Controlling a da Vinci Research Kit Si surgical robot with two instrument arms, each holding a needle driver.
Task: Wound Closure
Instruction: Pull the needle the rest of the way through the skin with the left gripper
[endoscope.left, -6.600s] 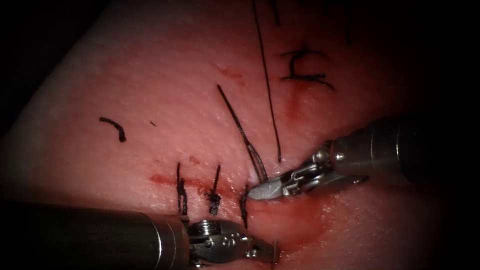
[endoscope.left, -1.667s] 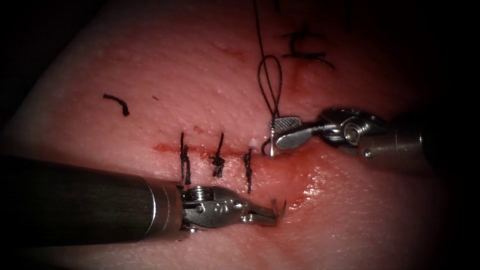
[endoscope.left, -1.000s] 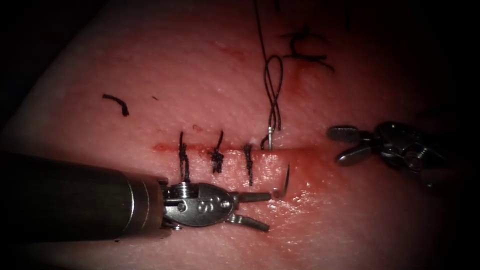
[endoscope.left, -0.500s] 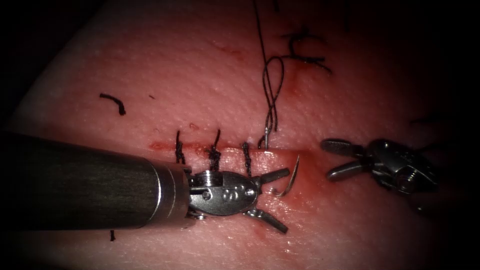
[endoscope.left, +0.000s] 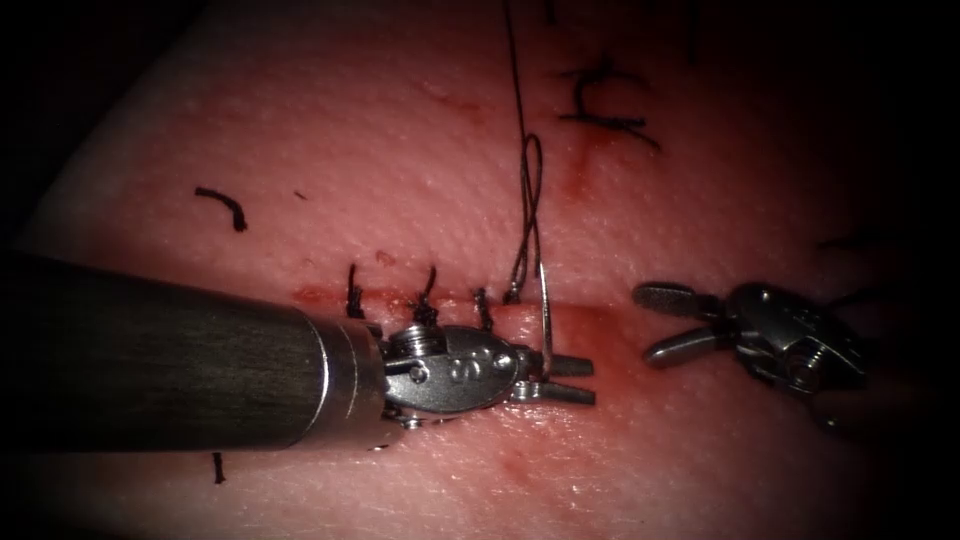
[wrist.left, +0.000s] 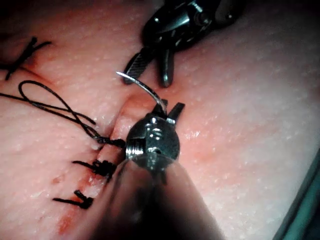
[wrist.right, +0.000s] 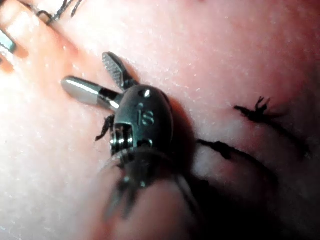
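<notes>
Left hand (endoscope.left: 570, 380), endoscope view: jaws pressed together on the needle (endoscope.left: 545, 310) away from its pointed end, just below the cut (endoscope.left: 560, 305). Needle rises as a thin steel line from the jaws toward the cut; its free end is the bare point, clear of the tissue (endoscope.left: 350, 130); whether its tail end is in the tissue cannot be told. Thread (endoscope.left: 528, 190) runs up from the tissue at the cut, crosses itself in a narrow loop and leaves the top edge. Three dark stitches (endoscope.left: 428, 295) cross the cut to the left of the needle. Right hand (endoscope.left: 672, 320): jaws spread, holding nothing, right of the needle and apart from it. Cut ends of thread (endoscope.left: 222, 205) lie on the tissue at left.

Left wrist view: left hand (wrist.left: 170, 111) pinches the needle (wrist.left: 142, 87), whose free curve arcs up to a bare point. Right hand (wrist.left: 152, 65) spread just beyond. Thread (wrist.left: 55, 105) loops over the tissue (wrist.left: 250, 100) beside the stitches (wrist.left: 97, 167).

Right wrist view: right hand (wrist.right: 95, 80) spread wide, empty, over the tissue (wrist.right: 200, 50).
</notes>
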